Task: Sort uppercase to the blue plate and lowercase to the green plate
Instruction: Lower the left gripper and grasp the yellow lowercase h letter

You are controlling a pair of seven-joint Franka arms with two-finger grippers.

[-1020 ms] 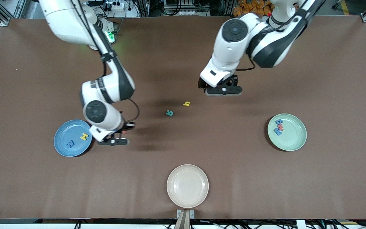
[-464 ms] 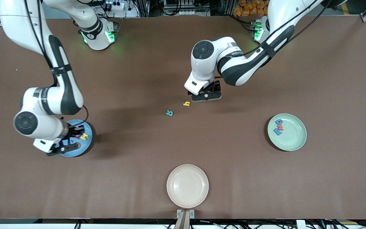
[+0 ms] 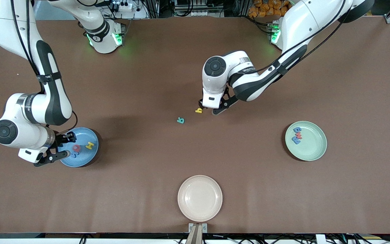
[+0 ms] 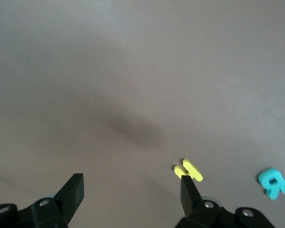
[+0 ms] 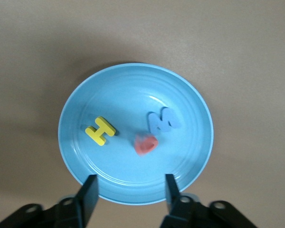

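Brown surface: yellow h (image 3: 199, 110) lies loose at centre, at eight o'clock of your left gripper (image 3: 208, 107), jaws apart; descend off-centre and you nudge it; right gripper (image 3: 57, 148), jaws apart, hovers over blue plate (image 3: 91, 156).

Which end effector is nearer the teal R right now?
Left. The left end effector is still above the table near the yellow h, not far from the teal R; the right end effector is open over the blue plate at the right arm's end.
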